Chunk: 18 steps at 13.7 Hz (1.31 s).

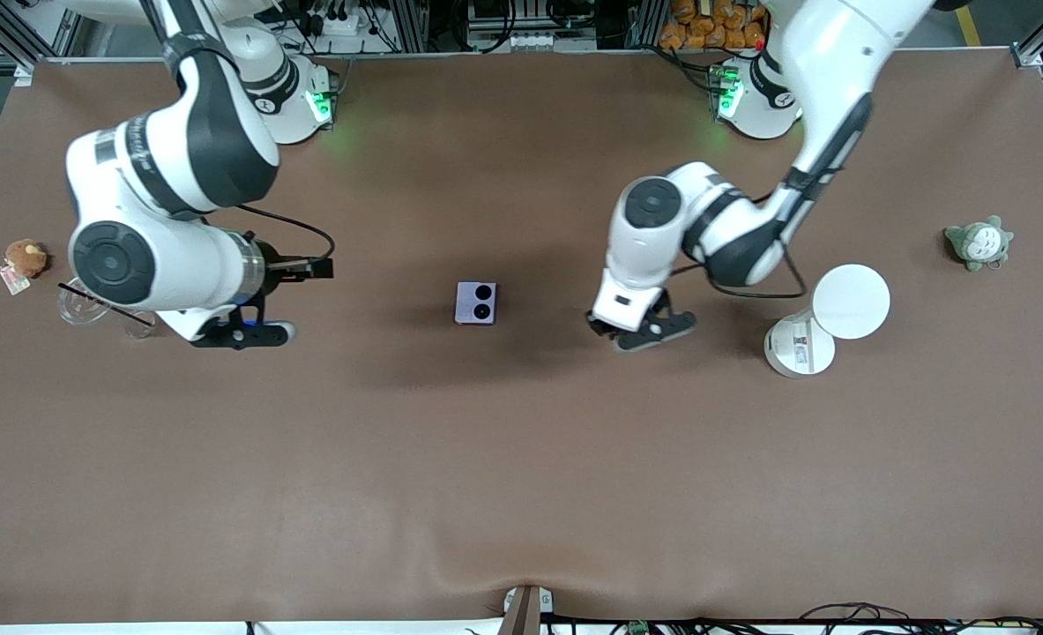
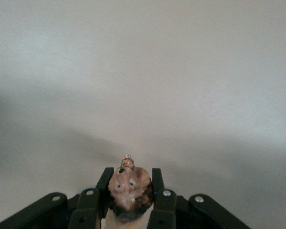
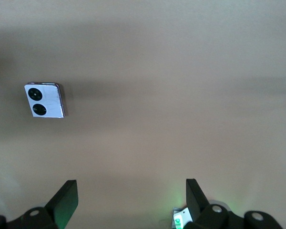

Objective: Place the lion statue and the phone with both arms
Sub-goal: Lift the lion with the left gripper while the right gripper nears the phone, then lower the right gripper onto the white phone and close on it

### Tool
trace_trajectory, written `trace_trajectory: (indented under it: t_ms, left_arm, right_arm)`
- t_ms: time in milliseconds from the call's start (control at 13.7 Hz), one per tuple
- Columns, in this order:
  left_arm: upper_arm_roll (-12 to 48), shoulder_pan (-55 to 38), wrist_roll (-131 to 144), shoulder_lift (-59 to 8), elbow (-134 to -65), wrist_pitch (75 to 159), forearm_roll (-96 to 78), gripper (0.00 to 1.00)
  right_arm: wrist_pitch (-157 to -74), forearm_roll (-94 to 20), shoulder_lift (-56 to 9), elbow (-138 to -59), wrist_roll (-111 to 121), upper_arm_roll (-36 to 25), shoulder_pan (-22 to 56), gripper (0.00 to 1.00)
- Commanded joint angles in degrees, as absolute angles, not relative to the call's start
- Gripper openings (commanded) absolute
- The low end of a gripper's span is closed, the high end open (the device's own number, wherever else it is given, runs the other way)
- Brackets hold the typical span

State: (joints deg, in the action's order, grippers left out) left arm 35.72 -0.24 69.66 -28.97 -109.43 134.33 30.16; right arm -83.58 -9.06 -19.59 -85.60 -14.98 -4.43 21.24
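Two white arms reach over the brown worktop (image 1: 521,459), the biggest things in sight. The right claw (image 1: 243,333) hangs over bare worktop toward the right arm's end, its fingers (image 3: 66,198) spread wide apart with nothing between them. The left claw (image 1: 640,333) hangs over the worktop between the phone and a white cylinder, clenched on the lion statue (image 2: 129,190), whose reddish-brown head sticks out between the black fingers (image 2: 163,202).

A white cylinder (image 1: 799,347) lies tipped beside a round white disc (image 1: 851,301), the two touching, toward the left arm's end. A clear glass cup (image 1: 80,304) sits near the right arm's end, partly hidden by the arm. The phone (image 1: 475,302) lies flat at the middle of the worktop, its two black circles facing up, well apart from both claws. A grey-green plush toy (image 1: 979,242) sits near the left arm's end, and a small brown plush toy (image 1: 24,259) with a tag sits near the edge at the right arm's end.
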Motion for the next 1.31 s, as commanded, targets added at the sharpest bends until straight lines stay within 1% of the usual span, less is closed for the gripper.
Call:
trace_trajectory:
  t_ms: [0,219,365,511,657,876,1095,1241]
  left_arm:
    - [40.5,8.9,61.6,-25.3,-115.4,133.9,30.8,0.00]
    - [40.9,12.2,56.6,-24.7,-117.7,133.8,31.2,0.00]
    - [40.9,14.1,53.0,-24.7,-118.3,133.6,31.7,0.00]
    - [40.8,14.1,52.6,-24.5,-118.0,130.9,34.8,0.00]
    - [40.8,15.0,52.2,-24.4,-118.0,129.4,37.7,0.00]
    - [40.8,16.6,50.5,-24.5,-118.2,129.3,39.2,0.00]
    - [41.0,19.6,46.4,-24.6,-118.2,129.5,39.7,0.00]
    - [41.0,20.0,45.5,-24.9,-118.0,129.7,39.7,0.00]
  right_arm:
    - [-85.5,-9.8,-20.7,-85.3,-15.8,-4.9,23.7,1.00]
    - [-86.6,-12.4,-22.5,-85.4,-15.9,-4.8,25.7,1.00]
    - [-90.1,-18.9,-24.3,-85.5,-15.8,-4.8,26.2,1.00]
    - [-94.5,-23.3,-27.3,-85.5,-15.9,-4.9,28.5,1.00]
    - [-97.6,-23.1,-29.9,-85.9,-19.8,-4.9,31.5,1.00]
    - [-102.7,-22.8,-31.5,-86.9,-21.4,-5.0,33.7,1.00]
    - [-111.0,-22.7,-31.5,-92.4,-21.3,-5.0,35.7,1.00]
    - [-113.0,-22.0,-31.6,-93.9,-21.5,-5.2,37.5,1.00]
